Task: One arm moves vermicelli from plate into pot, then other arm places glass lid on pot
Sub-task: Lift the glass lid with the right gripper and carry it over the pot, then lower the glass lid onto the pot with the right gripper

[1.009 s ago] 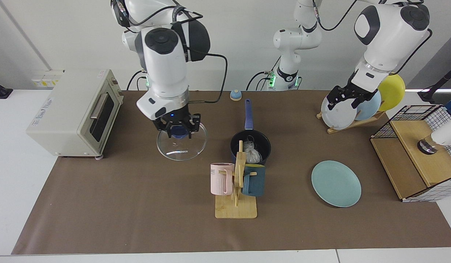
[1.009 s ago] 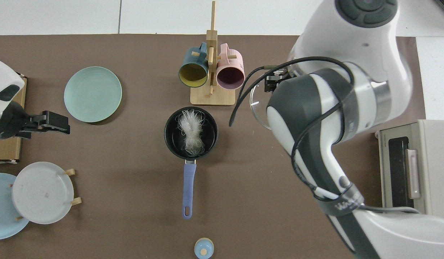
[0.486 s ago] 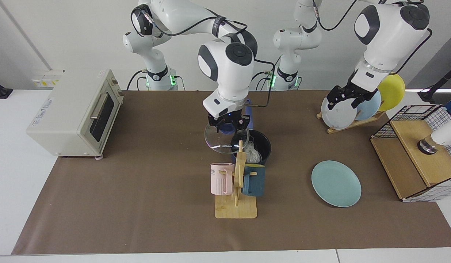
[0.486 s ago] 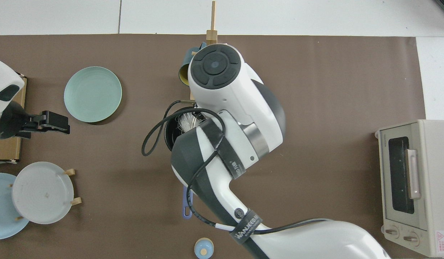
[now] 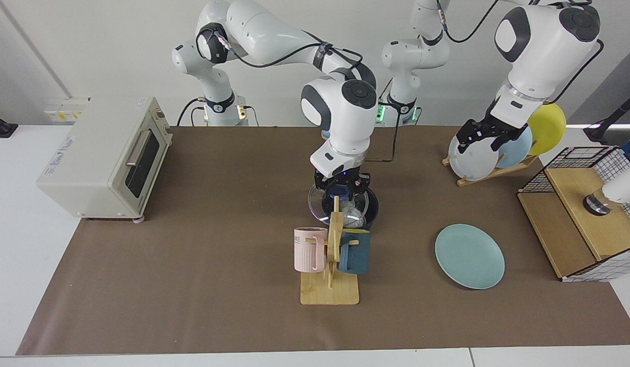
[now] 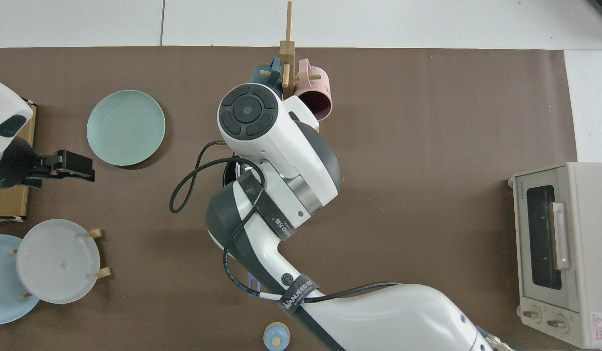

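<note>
My right gripper [image 5: 340,190], with its blue light on, is shut on the blue knob of the glass lid [image 5: 322,206]. The lid hangs level right over the pot [image 5: 373,205], reaching slightly past its rim toward the oven side; whether it touches the rim I cannot tell. White vermicelli [image 5: 351,213] shows inside the pot through the glass. In the top view the right arm covers the pot, leaving a sliver of rim [image 6: 227,174] and the handle's tip [image 6: 252,284]. The teal plate [image 5: 469,256] [image 6: 126,127] lies bare. My left gripper [image 5: 485,136] [image 6: 76,166] waits open by the plate rack.
A wooden mug rack [image 5: 329,285] with a pink and a dark blue mug stands directly in front of the pot. A toaster oven [image 5: 105,158] sits at one end. A plate rack [image 5: 490,153] and a wire-sided wooden box [image 5: 585,219] stand at the other. A small blue bell [image 6: 276,337] sits near the arms' bases.
The right arm has carried the glass lid from beside the toaster oven across the table and lowered it over the pot. The left arm has not moved.
</note>
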You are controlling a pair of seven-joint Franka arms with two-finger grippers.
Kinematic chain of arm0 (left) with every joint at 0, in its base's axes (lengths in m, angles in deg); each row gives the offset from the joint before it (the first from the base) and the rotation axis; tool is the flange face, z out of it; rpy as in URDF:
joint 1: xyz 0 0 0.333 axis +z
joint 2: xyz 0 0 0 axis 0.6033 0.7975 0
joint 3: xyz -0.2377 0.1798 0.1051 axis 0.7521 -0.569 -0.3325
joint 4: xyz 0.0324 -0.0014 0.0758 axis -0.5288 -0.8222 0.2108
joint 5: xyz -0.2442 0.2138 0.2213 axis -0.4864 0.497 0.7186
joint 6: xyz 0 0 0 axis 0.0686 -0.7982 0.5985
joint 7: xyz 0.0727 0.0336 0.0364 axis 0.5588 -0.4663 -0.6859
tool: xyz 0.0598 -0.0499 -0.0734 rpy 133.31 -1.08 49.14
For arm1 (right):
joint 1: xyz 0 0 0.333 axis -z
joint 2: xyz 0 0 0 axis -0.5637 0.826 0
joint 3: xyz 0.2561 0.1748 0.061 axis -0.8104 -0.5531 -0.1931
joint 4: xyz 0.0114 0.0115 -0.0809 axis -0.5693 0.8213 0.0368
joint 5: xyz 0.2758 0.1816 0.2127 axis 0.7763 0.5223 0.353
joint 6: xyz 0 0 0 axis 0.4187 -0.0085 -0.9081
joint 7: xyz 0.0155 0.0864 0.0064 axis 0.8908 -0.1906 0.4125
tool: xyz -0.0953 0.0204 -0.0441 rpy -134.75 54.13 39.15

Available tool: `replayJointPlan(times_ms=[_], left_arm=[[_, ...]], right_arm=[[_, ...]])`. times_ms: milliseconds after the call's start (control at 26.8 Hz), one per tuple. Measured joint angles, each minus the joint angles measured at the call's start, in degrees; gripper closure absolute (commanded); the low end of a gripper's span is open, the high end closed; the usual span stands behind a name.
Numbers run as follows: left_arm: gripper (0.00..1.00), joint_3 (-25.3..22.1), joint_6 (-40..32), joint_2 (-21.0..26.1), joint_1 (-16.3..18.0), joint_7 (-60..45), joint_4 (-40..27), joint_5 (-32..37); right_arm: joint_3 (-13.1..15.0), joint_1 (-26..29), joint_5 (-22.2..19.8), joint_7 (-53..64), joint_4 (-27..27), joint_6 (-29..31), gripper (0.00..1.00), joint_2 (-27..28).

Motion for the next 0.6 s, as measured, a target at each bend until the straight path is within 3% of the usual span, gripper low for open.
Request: replayJointPlan(times_ms=[598], left_arm=[[0.00,0.0,0.0,0.0,0.0,0.0,0.0,0.0]], right_arm=[[0.1,-3.2,0.0,0.0,-3.4,1.8,1.00,3.7]])
